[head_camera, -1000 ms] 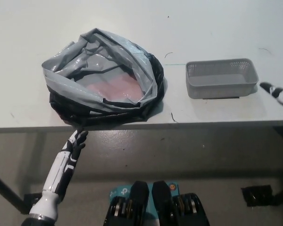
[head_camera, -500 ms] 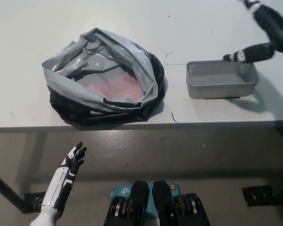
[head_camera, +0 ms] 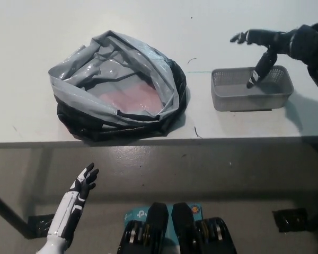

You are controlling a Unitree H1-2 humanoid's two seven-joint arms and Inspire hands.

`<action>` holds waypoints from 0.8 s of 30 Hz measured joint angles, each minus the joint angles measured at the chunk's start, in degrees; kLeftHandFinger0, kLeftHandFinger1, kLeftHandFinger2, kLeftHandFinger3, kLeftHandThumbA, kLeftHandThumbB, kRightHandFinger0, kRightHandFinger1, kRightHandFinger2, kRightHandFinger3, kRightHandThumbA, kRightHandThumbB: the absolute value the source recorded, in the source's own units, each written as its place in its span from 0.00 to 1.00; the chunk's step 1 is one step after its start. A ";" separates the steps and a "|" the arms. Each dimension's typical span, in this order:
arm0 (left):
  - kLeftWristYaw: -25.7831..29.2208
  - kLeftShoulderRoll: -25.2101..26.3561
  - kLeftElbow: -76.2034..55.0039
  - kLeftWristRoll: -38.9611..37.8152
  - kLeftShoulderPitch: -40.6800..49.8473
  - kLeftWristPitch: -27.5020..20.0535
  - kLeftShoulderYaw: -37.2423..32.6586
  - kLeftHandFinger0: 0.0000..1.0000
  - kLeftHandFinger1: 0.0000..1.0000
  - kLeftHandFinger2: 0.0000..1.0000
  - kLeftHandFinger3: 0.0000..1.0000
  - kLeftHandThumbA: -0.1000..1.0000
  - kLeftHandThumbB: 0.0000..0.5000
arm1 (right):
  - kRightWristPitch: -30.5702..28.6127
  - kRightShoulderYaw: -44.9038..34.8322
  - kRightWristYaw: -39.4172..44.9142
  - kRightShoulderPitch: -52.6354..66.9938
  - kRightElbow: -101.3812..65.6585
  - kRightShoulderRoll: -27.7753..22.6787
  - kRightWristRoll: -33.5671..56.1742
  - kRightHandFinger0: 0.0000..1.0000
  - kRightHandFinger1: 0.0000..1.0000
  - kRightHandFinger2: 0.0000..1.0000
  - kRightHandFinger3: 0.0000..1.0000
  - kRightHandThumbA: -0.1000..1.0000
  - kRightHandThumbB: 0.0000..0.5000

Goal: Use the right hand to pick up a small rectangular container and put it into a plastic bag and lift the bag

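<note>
While the bag (head_camera: pixel 116 87) lies beside it, the right hand (head_camera: pixel 265 45) hovers spread-fingered, holding nothing, above the container (head_camera: pixel 252 90).

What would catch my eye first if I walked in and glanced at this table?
Probably the big crumpled grey and black plastic bag, lying open-mouthed on the left of the white table. Next, the black right robot hand with its fingers spread, hovering over the small grey rectangular mesh basket at the right. The white left robot hand hangs open below the table edge, at the lower left.
</note>
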 measured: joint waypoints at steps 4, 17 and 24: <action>-0.09 0.00 -0.60 -0.04 -0.01 -0.01 -0.10 1.00 1.00 1.00 1.00 0.98 0.52 | -0.01 3.00 4.14 -4.42 8.49 2.11 -1.07 1.00 1.00 1.00 1.00 1.00 0.86; -0.89 0.01 -2.38 0.04 -0.03 -0.04 -0.65 1.00 1.00 1.00 1.00 0.95 0.50 | -0.23 6.35 11.74 -12.42 16.92 5.35 -4.73 1.00 1.00 1.00 1.00 1.00 0.82; -1.31 0.02 -2.43 0.11 -0.05 -0.05 -0.69 1.00 1.00 1.00 1.00 0.95 0.52 | -0.18 5.88 12.65 -12.37 17.21 5.51 -5.04 1.00 1.00 1.00 1.00 1.00 1.00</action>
